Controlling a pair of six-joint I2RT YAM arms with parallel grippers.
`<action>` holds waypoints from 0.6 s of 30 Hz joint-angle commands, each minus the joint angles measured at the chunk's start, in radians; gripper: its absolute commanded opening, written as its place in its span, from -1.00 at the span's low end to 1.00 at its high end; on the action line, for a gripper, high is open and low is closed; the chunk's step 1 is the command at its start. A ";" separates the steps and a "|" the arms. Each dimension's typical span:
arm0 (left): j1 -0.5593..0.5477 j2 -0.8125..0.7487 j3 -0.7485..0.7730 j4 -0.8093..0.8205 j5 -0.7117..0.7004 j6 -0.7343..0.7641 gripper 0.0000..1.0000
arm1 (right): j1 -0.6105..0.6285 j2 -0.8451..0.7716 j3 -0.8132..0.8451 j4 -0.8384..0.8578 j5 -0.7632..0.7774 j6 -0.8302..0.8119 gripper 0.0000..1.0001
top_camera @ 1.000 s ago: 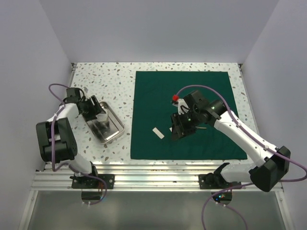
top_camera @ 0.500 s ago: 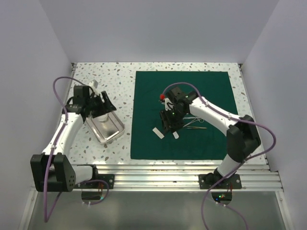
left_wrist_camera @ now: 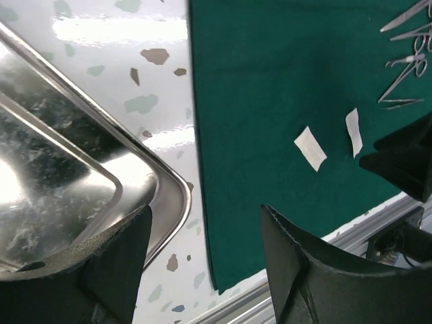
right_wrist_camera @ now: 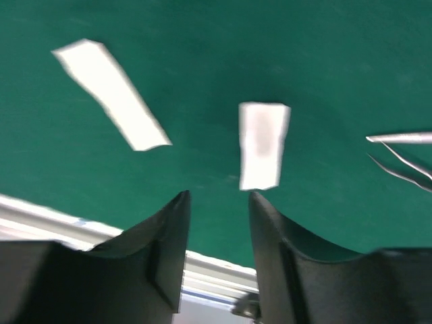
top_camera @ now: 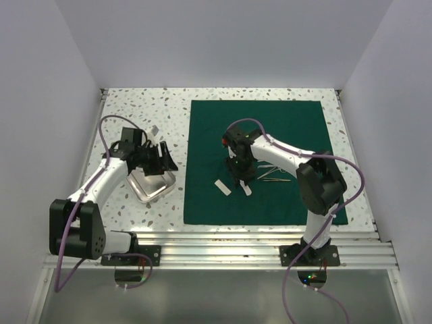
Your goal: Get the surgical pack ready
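Observation:
The dark green drape (top_camera: 270, 135) lies flat on the right half of the table. Two white gauze pads (top_camera: 222, 187) (top_camera: 247, 190) and steel scissor-like instruments (top_camera: 273, 173) lie on it. The small metal tray (top_camera: 150, 185) sits left of the drape. My right gripper (top_camera: 239, 181) is open and empty, just above the drape next to the right-hand pad (right_wrist_camera: 263, 144); the other pad (right_wrist_camera: 111, 94) lies to its left. My left gripper (top_camera: 162, 158) is open and empty above the tray's right rim (left_wrist_camera: 172, 182). The left wrist view also shows both pads (left_wrist_camera: 310, 148) and the instruments (left_wrist_camera: 405, 61).
The speckled white tabletop (top_camera: 142, 108) is walled on three sides. A metal rail (top_camera: 216, 236) runs along the near edge, just below the drape's front hem. The right arm's cable (top_camera: 351, 169) loops over the drape's right side.
The second gauze pad still lies on the drape beside the first. My right gripper has come down toward it. My left gripper has swung right across the tray toward the drape.

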 commanded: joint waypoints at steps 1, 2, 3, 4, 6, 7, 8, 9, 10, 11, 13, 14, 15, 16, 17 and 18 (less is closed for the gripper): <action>-0.033 0.024 0.030 0.044 0.050 0.037 0.36 | 0.000 -0.041 -0.035 -0.019 0.124 -0.012 -0.16; -0.037 0.033 0.042 0.044 0.053 0.040 0.36 | 0.000 -0.039 -0.041 -0.015 0.130 -0.014 -0.18; -0.045 0.050 0.045 0.044 0.059 0.041 0.36 | 0.000 -0.036 -0.052 -0.007 0.133 -0.012 -0.19; -0.048 0.057 0.050 0.043 0.062 0.041 0.36 | 0.001 -0.030 -0.053 0.001 0.136 -0.009 -0.21; -0.054 0.073 0.060 0.046 0.073 0.040 0.36 | 0.001 -0.013 -0.055 0.013 0.139 0.002 -0.24; -0.054 0.076 0.065 0.044 0.073 0.038 0.36 | 0.001 -0.010 -0.055 0.024 0.141 0.006 -0.26; -0.057 0.080 0.076 0.044 0.074 0.040 0.36 | 0.001 -0.003 -0.053 0.027 0.136 0.014 -0.29; -0.059 0.085 0.080 0.043 0.074 0.044 0.36 | 0.001 -0.003 -0.050 0.028 0.136 0.016 -0.31; -0.059 0.088 0.086 0.037 0.073 0.046 0.36 | 0.001 -0.001 -0.050 0.033 0.134 0.016 -0.32; -0.059 0.091 0.097 0.032 0.071 0.048 0.36 | 0.000 0.002 -0.050 0.036 0.131 0.014 -0.34; -0.059 0.097 0.105 0.024 0.070 0.052 0.36 | 0.000 0.008 -0.044 0.034 0.125 0.016 -0.36; -0.059 0.099 0.106 0.023 0.071 0.054 0.36 | 0.003 0.011 -0.044 0.037 0.125 0.016 -0.36; -0.059 0.099 0.108 0.024 0.071 0.054 0.36 | 0.001 0.020 -0.046 0.041 0.125 0.014 -0.38; -0.059 0.099 0.108 0.023 0.070 0.054 0.36 | 0.003 0.025 -0.046 0.042 0.127 0.016 -0.39; -0.059 0.099 0.106 0.023 0.068 0.054 0.36 | 0.001 0.030 -0.046 0.042 0.127 0.016 -0.40; -0.059 0.097 0.105 0.021 0.070 0.052 0.36 | 0.003 0.034 -0.046 0.047 0.124 0.016 -0.40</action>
